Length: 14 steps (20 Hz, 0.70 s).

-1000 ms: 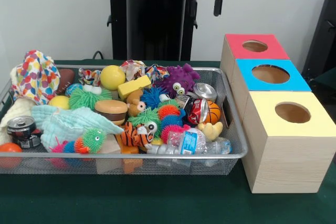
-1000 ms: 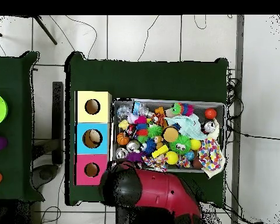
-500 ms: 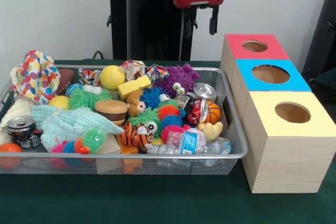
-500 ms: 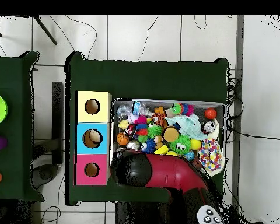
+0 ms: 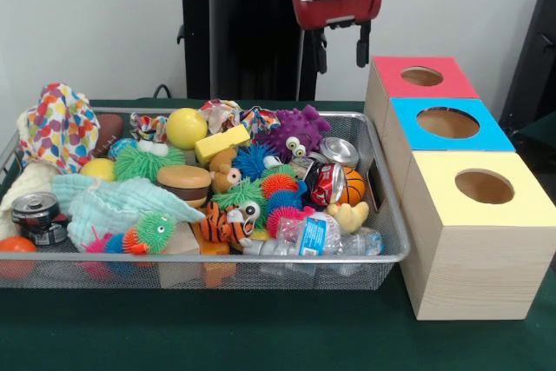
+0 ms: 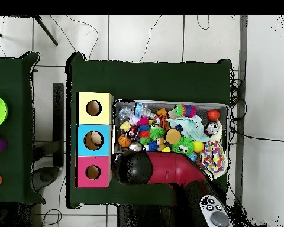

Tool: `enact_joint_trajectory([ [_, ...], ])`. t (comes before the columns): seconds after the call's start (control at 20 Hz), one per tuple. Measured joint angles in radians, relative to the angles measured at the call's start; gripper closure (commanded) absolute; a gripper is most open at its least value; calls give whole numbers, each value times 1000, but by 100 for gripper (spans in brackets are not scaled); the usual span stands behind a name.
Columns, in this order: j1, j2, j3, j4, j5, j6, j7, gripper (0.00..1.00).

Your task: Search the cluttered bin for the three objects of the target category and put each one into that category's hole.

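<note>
Green cloth covered the desk (image 5: pixel 261 336), with a plain pale wall behind it, and pretty much everything sat in one wire mesh bin (image 5: pixel 387 241) packed with toys, cans and fabric. Right beside the bin stood three wooden boxes in a row, touching each other, each with a round hole on top: red box (image 5: pixel 423 77), blue box (image 5: pixel 449 123), yellow box (image 5: pixel 482 187). Made sense to me, short trip from bin to hole. The task didn't say which category was wanted, so I couldn't tell the targets; candidates were cans like the red soda can (image 5: pixel 328 182), the silver can (image 5: pixel 339 150) next to it, and another can (image 5: pixel 33 210) at the opposite end of the bin. The tool (image 5: pixel 339 43) hung well above the bin's far edge, close to the box end, its two black prongs set apart and empty, nothing between them. My guess was it was lining up over the purple monster toy (image 5: pixel 297 132) and silver can corner before dropping in. Nothing looked sorted from the front, though the overhead view hinted at something inside the blue hole.
</note>
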Motion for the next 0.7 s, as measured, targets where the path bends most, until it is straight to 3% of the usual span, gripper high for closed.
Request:
enact_joint_trajectory([
  [0.7,-30,46,85,-72,-73,1,0,0],
])
